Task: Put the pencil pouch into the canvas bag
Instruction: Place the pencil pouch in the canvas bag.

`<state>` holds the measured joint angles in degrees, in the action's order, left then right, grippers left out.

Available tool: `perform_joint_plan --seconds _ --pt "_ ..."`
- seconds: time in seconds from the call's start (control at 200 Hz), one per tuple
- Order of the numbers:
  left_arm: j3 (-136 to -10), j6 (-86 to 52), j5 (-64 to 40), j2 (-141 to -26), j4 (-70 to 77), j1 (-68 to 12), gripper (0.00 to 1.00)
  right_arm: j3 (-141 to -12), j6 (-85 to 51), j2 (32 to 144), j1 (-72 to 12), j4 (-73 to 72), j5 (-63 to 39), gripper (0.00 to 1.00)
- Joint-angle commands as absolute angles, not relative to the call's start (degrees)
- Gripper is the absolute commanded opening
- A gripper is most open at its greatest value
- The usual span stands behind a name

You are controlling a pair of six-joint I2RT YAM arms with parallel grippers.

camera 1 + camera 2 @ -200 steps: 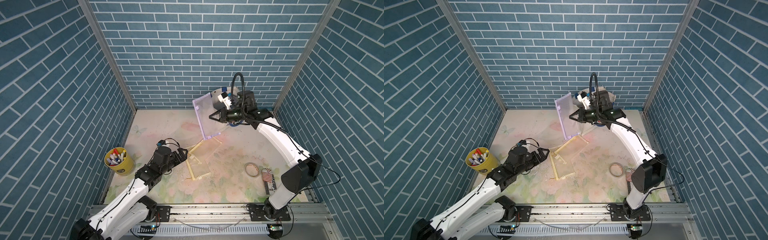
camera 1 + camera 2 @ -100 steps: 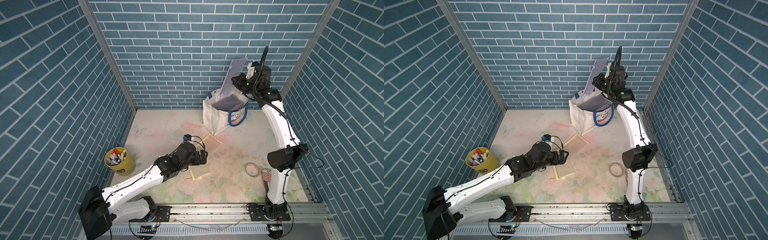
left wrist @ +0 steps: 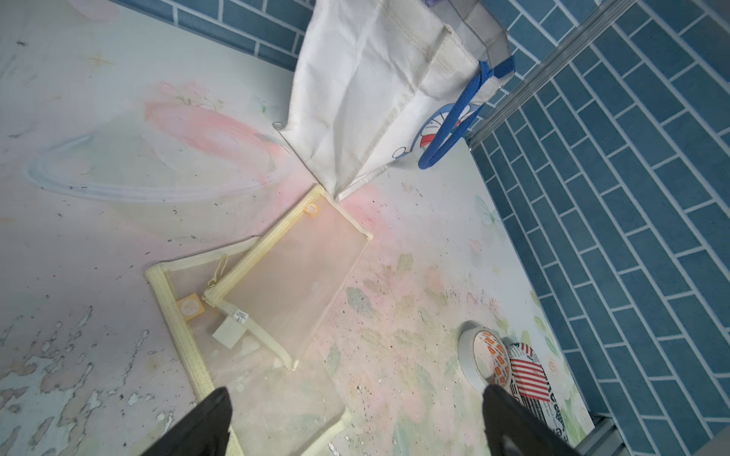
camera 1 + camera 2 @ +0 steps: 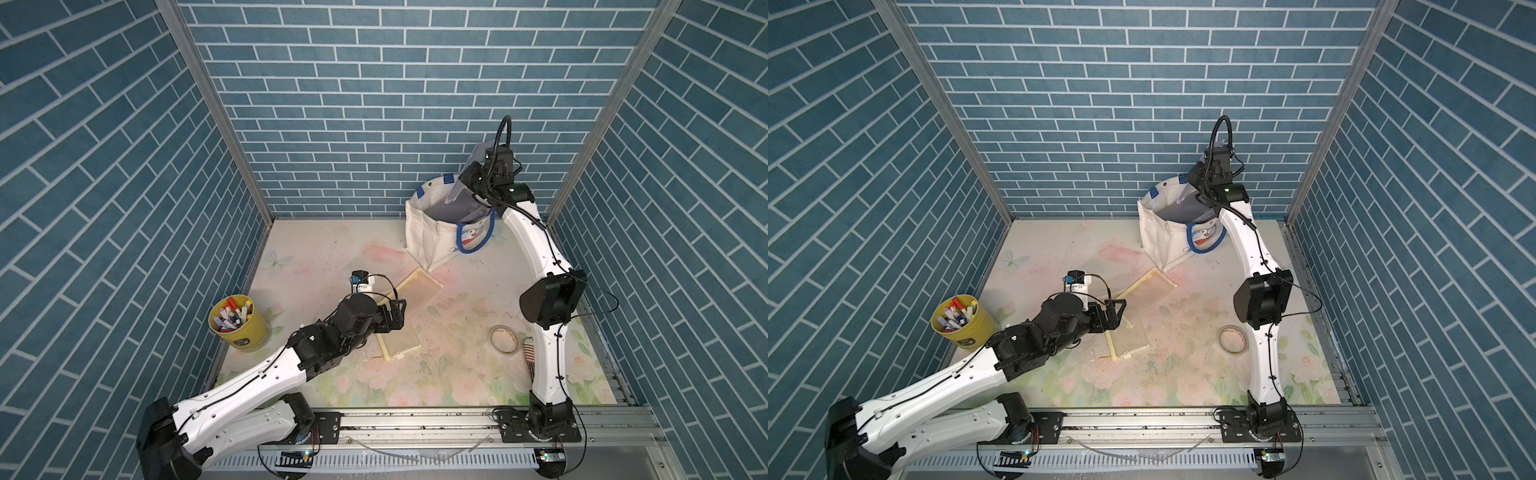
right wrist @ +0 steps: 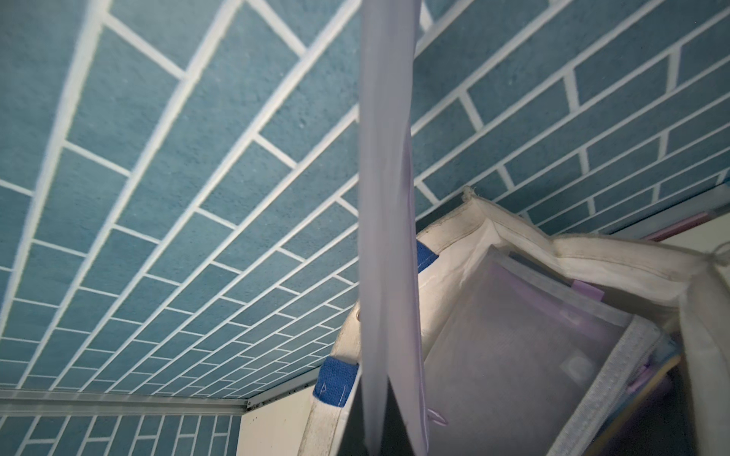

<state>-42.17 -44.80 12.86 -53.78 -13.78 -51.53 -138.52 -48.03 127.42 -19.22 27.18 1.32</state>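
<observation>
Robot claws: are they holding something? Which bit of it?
The right gripper pinches the purple pencil pouch by one edge, over the canvas bag. The left gripper is open, holding nothing.

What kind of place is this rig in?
Probably a lab robot test cell: blue brick-print wall panels on aluminium corner posts, a metal base rail carrying the white left arm and white right arm, and a floral-print tabletop.

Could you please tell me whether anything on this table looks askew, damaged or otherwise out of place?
The table's printed surface is flaking in patches. Two yellow mesh pouches lie overlapped and crooked. The purple pouch, pinched in the right claw, sticks out of the canvas bag.
</observation>
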Motion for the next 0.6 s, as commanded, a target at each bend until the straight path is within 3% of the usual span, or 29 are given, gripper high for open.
perform_joint_plan --seconds 0.0,0.255,0.465,0.595 --pt "-40.7 -45.1 16.2 -52.2 -15.1 -51.9 0.99 -133.1 -51.6 126.8 -21.3 23.2 3.5 0.00" --pt "-40.2 -45.6 18.3 -51.1 -16.0 -51.9 0.99 -119.4 -56.8 121.1 -23.9 17.2 4.7 0.00" --pt "-38.7 -46.4 20.0 -50.5 -14.4 -51.9 0.99 -117.2 -56.9 119.1 -23.9 18.6 4.7 0.00" --pt "-39.0 -46.8 20.5 -51.9 -12.6 -51.8 0.99 -117.6 -55.6 118.1 -23.9 21.4 4.1 0.14"
